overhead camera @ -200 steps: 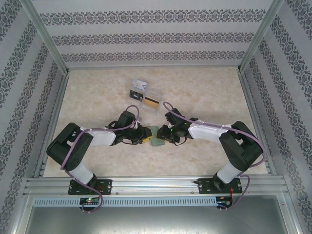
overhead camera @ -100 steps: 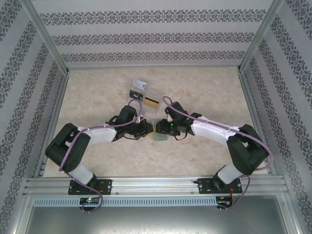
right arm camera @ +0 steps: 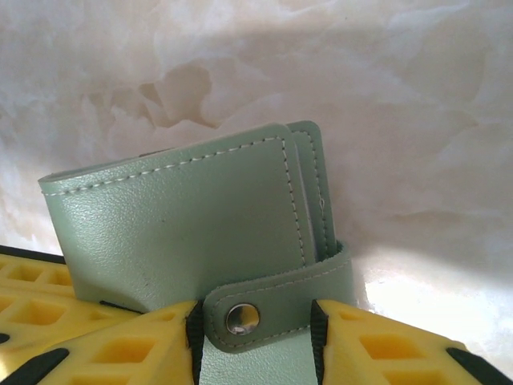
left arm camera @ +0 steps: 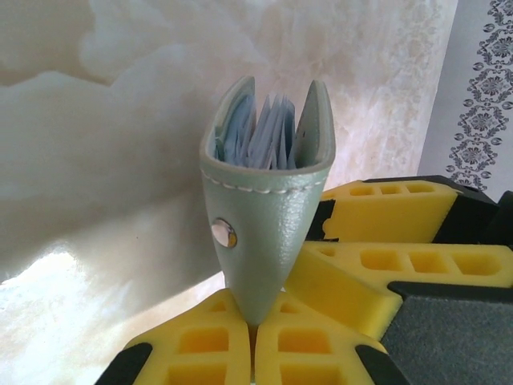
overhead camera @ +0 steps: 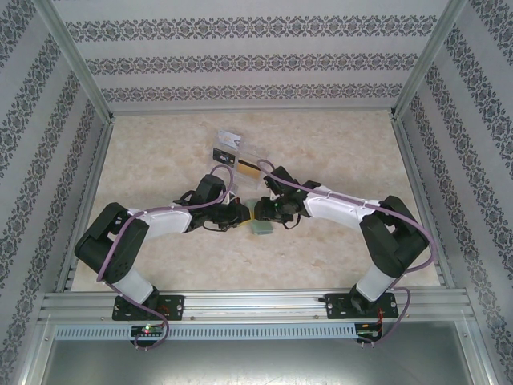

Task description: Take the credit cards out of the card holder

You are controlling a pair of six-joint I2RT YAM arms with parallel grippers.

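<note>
Holding a small pale grey-green stitched leather-look card holder (overhead camera: 260,225) between both arms, mid-way across the marbled beige tabletop (overhead camera: 337,144).
Left wrist: left gripper (left arm camera: 252,341) clenched on the card holder's narrow end, metal snap (left arm camera: 224,233) showing, thin pale-blue sleeve edges (left arm camera: 264,136) between two splayed panels. Right wrist: right gripper (right arm camera: 252,337) fingers flank the snap strap (right arm camera: 280,293), touching its edges; can't tell if clamped.

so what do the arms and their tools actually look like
Both match. The left arm and right arm have chunky black joints, white link covers and a purple cable trailing along each, on black bases. The left tool and right tool have yellow fingers moulded with rectangular pockets and backed in black.
</note>
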